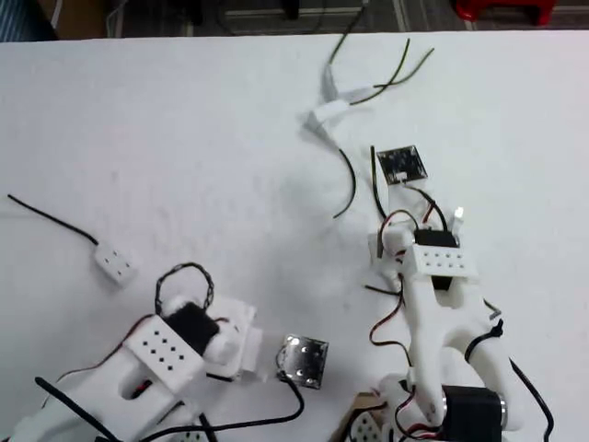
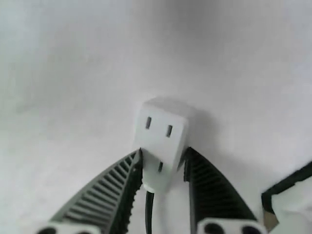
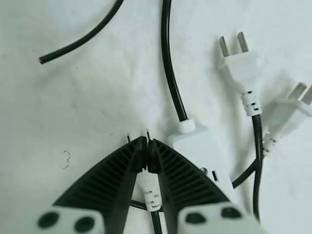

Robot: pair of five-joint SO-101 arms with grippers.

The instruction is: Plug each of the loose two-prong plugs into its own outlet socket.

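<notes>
So here's where we are: our left gripper (image 2: 163,161) has its two black ribbed fingers (image 2: 122,187) clamped on a white outlet socket (image 2: 162,130), one finger pressing each side of the block. We see two narrow slots on the face turned toward the camera, side by side, and one more slot on the face nearer the gripper. A black cord (image 2: 149,212) comes out of the socket's near end through a short white collar and runs back between the fingers. Under it all is the plain white desk (image 2: 73,73); we can't tell if the socket is touching it or hanging just above. Off beside one finger there's a black cable (image 2: 288,187) and a white plastic part (image 2: 294,214).
</notes>
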